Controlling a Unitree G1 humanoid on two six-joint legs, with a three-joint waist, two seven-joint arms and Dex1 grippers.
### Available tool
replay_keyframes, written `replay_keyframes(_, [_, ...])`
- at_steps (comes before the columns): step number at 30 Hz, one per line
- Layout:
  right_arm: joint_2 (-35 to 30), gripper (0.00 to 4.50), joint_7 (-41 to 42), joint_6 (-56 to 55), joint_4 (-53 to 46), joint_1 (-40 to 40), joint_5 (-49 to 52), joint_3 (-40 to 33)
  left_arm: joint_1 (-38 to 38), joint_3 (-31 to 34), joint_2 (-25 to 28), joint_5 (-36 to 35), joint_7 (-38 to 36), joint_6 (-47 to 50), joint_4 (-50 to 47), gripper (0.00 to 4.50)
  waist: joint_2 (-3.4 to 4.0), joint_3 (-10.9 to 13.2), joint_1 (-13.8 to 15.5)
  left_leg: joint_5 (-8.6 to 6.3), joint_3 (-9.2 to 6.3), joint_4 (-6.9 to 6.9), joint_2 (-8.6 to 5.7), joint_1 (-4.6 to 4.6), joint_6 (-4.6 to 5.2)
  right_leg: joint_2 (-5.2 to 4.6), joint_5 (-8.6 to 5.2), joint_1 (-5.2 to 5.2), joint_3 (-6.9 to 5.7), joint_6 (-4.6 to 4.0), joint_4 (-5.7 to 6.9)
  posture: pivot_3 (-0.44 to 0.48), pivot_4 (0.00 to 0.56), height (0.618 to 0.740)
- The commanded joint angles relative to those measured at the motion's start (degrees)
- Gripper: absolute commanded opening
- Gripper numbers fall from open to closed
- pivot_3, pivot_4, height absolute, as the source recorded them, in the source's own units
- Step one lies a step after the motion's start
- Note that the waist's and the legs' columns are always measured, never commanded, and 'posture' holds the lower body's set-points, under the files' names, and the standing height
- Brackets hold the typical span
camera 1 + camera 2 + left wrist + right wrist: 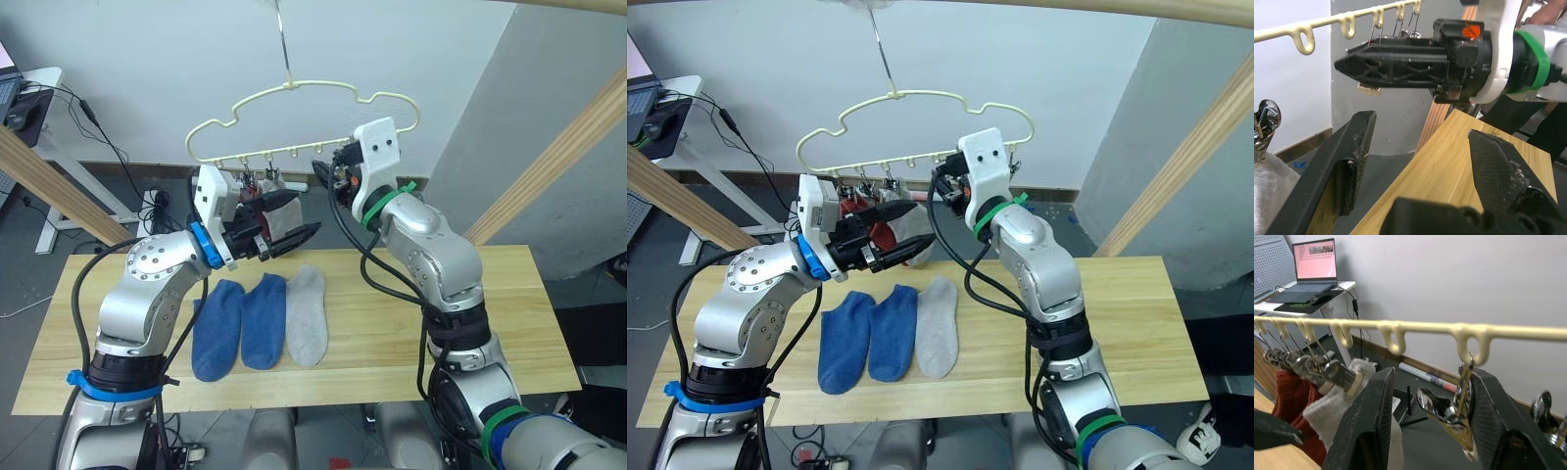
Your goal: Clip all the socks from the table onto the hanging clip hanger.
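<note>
Three socks lie side by side on the table [509,323] below the clip hanger [294,117]: two blue socks [240,325] and a light grey sock [308,315], long axes running away from the robot. Already on the hanger's clips hang two dark red socks [1295,396] and another grey sock [1334,413]. The right gripper [1425,431], fingers spread, brackets a free silver clip [1449,413] under the hanger bar. The left gripper [1415,171] is also spread and holds nothing, level with the hung socks. The table socks lie nearer the left arm, which looks better placed to fetch the next one.
</note>
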Motion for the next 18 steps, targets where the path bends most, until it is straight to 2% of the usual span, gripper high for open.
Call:
replay_keyframes(1, [0.6,2.0,-0.3,-1.3,-0.8,-1.1,1.1,-0.7,-0.3,0.3,0.0,-0.2,0.1,-0.4,-2.0,3.41,0.0,0.0,0.0,0.0,0.0,0.0,0.0,-0.01,0.0,0.0,0.0,0.0,0.0,0.0,0.0,-0.06,0.312,0.721])
replay_keyframes(3, [0.9,1.61,-0.6,-1.4,-0.7,-1.2,1.2,-1.1,0.1,0.3,-0.2,0.2,0.6,-0.5,-2.1,3.41,0.0,0.0,0.0,0.0,0.0,0.0,0.0,-0.01,0.0,0.0,0.0,-0.01,0.0,0.0,0.0,-0.059,0.308,0.721])
replay_keyframes(6, [1.1,0.62,-0.8,-1.5,-0.4,-1.4,1.2,-1.5,1.4,-0.2,-0.3,2.0,1.7,-1.6,-2.2,3.41,0.0,0.0,0.0,0.0,0.0,0.0,0.0,-0.03,0.0,0.0,0.0,-0.03,0.0,0.0,0.0,-0.059,0.308,0.721])
replay_keyframes(9, [1.1,0.01,-0.9,-1.7,0.0,-1.5,1.3,-1.8,3.4,-1.8,-0.2,5.5,2.6,-3.8,-2.6,3.41,0.0,0.0,0.0,0.0,0.0,-0.01,0.0,-0.04,0.0,0.0,0.02,-0.05,0.01,-0.03,0.0,-0.059,0.308,0.721])
replay_keyframes(11, [1.1,0.01,-0.8,-1.8,0.1,-1.7,1.3,-1.9,4.7,-2.8,-0.3,7.2,3.5,-4.1,-2.8,3.41,0.0,0.0,0.0,0.0,0.0,-0.01,0.0,-0.09,0.0,0.0,0.02,-0.08,0.01,-0.04,0.0,-0.055,0.312,0.721])
replay_keyframes(16, [1.0,0.0,-0.6,-2.4,1.0,-2.3,1.3,-2.1,8.9,-6.6,-2.0,13.1,9.2,-1.5,-1.3,4.46,0.01,0.0,0.0,0.0,0.0,-0.01,0.0,-0.13,0.0,0.0,0.02,-0.14,0.01,-0.03,0.0,-0.056,0.319,0.721])
replay_keyframes(18, [1.0,0.0,-0.6,-2.7,1.3,-2.6,1.3,-2.2,10.8,-9.0,-3.1,15.7,11.0,-0.9,0.8,4.46,0.01,0.0,0.0,0.0,0.01,-0.01,0.0,-0.13,0.0,-0.01,0.02,-0.14,0.02,-0.03,0.0,-0.059,0.317,0.721])
